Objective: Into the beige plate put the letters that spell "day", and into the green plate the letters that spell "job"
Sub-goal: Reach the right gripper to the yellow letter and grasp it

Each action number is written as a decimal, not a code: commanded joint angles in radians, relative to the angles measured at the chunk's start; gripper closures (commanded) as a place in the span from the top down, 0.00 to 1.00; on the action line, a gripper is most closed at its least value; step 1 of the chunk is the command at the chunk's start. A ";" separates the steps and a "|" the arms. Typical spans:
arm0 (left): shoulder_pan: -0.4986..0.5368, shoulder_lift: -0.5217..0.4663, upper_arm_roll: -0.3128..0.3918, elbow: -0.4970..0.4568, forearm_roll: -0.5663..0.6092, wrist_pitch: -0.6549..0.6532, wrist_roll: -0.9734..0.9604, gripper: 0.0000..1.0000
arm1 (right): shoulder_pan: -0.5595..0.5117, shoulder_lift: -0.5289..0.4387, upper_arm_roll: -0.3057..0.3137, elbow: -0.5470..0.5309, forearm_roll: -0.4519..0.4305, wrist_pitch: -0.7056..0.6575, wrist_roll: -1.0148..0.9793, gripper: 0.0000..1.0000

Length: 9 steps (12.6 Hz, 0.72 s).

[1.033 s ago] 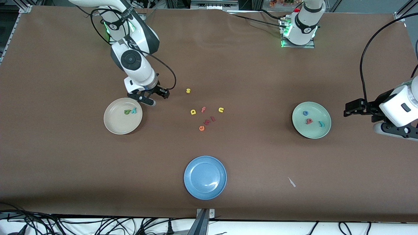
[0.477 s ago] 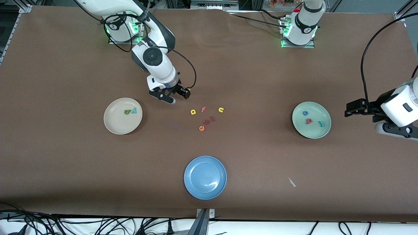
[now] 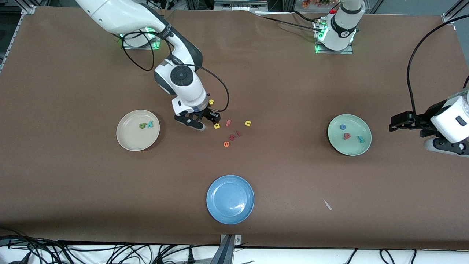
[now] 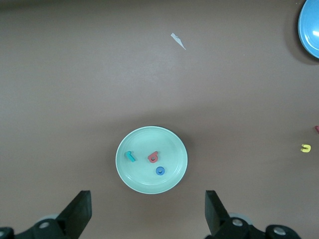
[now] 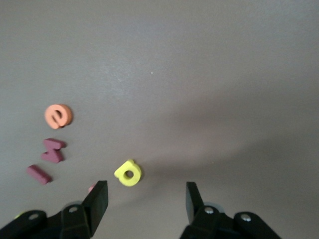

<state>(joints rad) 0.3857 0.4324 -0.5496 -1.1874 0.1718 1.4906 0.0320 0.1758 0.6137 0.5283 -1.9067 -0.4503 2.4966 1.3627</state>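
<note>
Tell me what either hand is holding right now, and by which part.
Nothing is held. The right hand is open over the yellow a, which lies on the table. The left hand waits open near the green plate.

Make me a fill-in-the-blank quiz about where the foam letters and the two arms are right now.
1. The yellow a lies on the ___, not in a plate.
2. The beige plate holds the olive d and the teal ___.
3. The blue o, red b and teal j lie in the ___ plate.
4. The open right end effector hovers beside the a; the open left end effector waits near the ___ plate.

Missing words: table; y; green; green
</note>
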 commanded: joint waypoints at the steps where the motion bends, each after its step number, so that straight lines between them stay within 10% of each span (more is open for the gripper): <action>1: 0.001 -0.007 0.003 0.011 -0.012 -0.018 0.025 1.00 | 0.045 0.078 -0.007 0.067 -0.111 -0.013 0.114 0.71; 9: 0.002 -0.007 0.002 0.011 -0.012 -0.018 0.026 1.00 | 0.056 0.153 -0.007 0.136 -0.176 -0.015 0.176 0.71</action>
<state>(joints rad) 0.3857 0.4324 -0.5498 -1.1872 0.1718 1.4903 0.0321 0.2238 0.7282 0.5201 -1.8271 -0.5954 2.4952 1.5134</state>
